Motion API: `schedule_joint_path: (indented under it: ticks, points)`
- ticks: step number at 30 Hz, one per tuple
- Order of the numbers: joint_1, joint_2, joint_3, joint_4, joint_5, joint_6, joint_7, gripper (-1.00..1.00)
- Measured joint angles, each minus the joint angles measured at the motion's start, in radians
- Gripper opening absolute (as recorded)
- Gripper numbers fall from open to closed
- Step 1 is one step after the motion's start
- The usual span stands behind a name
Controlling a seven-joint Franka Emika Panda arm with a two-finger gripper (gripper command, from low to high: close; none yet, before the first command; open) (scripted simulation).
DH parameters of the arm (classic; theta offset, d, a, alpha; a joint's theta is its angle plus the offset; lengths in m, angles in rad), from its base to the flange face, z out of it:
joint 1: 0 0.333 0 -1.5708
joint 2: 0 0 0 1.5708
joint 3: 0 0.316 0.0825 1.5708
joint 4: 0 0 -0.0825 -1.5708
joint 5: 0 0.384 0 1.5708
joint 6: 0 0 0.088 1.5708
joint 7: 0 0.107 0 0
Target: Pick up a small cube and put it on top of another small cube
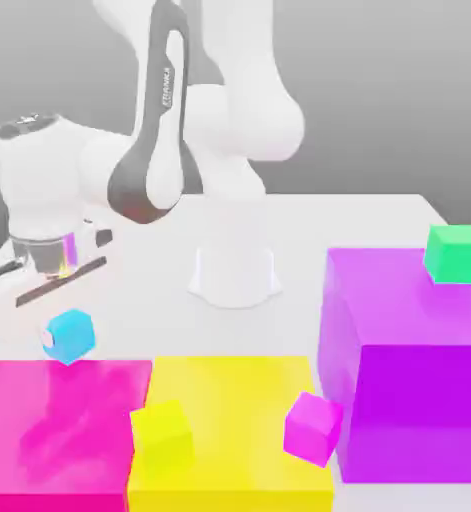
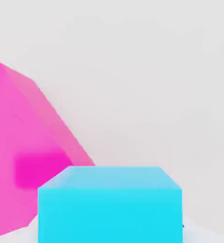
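Observation:
The small cyan cube [image 1: 69, 335] is held up near the back edge of the big pink block [image 1: 49, 425], at the exterior view's left. My gripper [image 1: 51, 272] holds it between its fingers, with no gap. In the hand view the cyan cube [image 2: 110, 204] looms close, with the pink block [image 2: 23, 156] rising beside it. A small yellow cube [image 1: 161, 436] sits on the big yellow block [image 1: 241, 400]. A small magenta cube [image 1: 312, 427] stands near that block's right side.
A tall purple block [image 1: 409, 370] stands at the exterior view's right, with a small green cube [image 1: 456, 253] on top. The arm's white base [image 1: 234, 272] is at the middle back of the white table [image 1: 379, 220]. Pink, yellow and purple blocks line the front.

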Motion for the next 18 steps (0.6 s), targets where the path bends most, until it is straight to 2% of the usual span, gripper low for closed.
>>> schedule_joint_path:
  ticks: [10, 14, 15, 18]
  points:
    - [0.271, -0.001, 0.11, 0.264, 0.01, -0.266, -0.406, -1.0]
    - [0.295, 0.107, 0.094, 0.259, -0.023, -0.155, -0.413, -1.0]
    - [0.293, 0.126, 0.092, 0.255, -0.029, -0.133, -0.41, 1.0]
    - [0.293, 0.126, 0.092, 0.255, -0.029, -0.133, -0.41, 1.0]
